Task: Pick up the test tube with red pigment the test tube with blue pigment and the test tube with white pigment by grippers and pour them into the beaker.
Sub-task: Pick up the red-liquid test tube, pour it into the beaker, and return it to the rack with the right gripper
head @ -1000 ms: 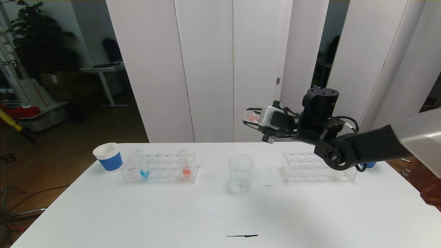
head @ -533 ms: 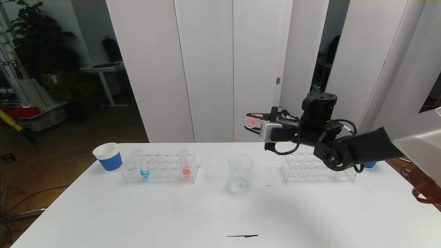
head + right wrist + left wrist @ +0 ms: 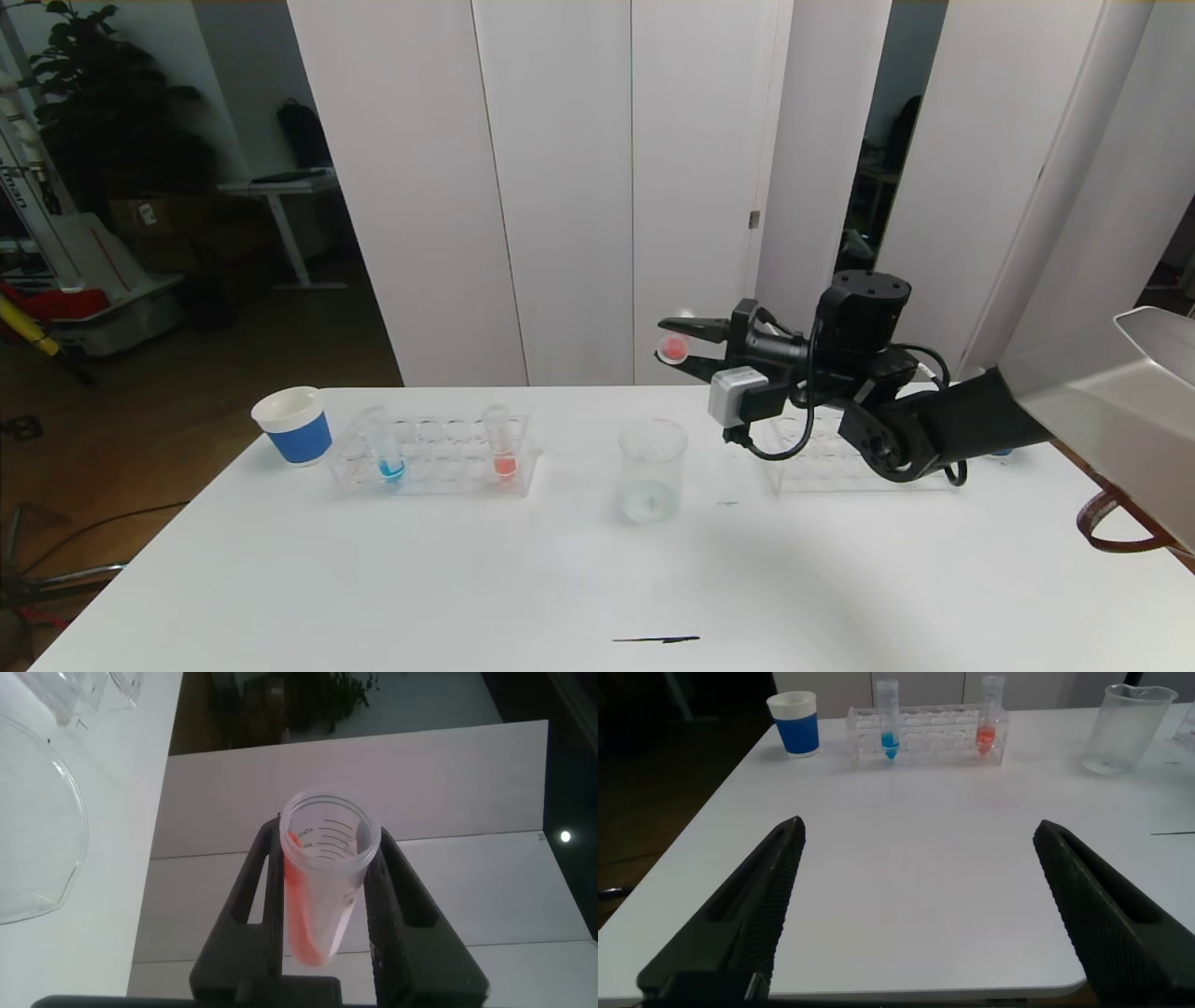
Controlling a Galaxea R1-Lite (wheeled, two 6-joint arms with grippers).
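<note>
- Paper cup (image 3: 293, 426) at the table's (image 3: 467, 579) far left, about 10 o'clock from the table's middle. Not part of the job, same spot as a second ago.
- Left rack (image 3: 435, 455) just right of it. The test tube with blue pigment (image 3: 383, 450) stands upright at its left end, a red-bottomed tube (image 3: 499, 443) upright near its right end. Neither has moved. Both are yet to be handled, by my read.
- My left gripper (image 3: 920, 910): out of the head view, hovering low at the table's near edge, fingers spread wide, nothing between them. Idle.
- The beaker (image 3: 652, 469) sits mid-table, upright, a faint pale residue at its base. I can't tell what is in it.
- My right gripper (image 3: 686, 350): pinching the red tube (image 3: 672, 347), at about 1 o'clock from the beaker and well above it.
- What changed over the last second: my wrist rolled (the camera block swung from above to below the fingers) and dropped a little. The tube now lies near level, mouth toward the wrist camera, red streaked along its inner wall (image 3: 308, 910).
- Meaning: I judge this is the pour step for red. Tube mouth isn't clearly over the beaker rim; a tip from here could spill on the table.
- Right rack (image 3: 822, 457) behind my arm, mostly hidden. The test tube with white pigment: can't find it.
</note>
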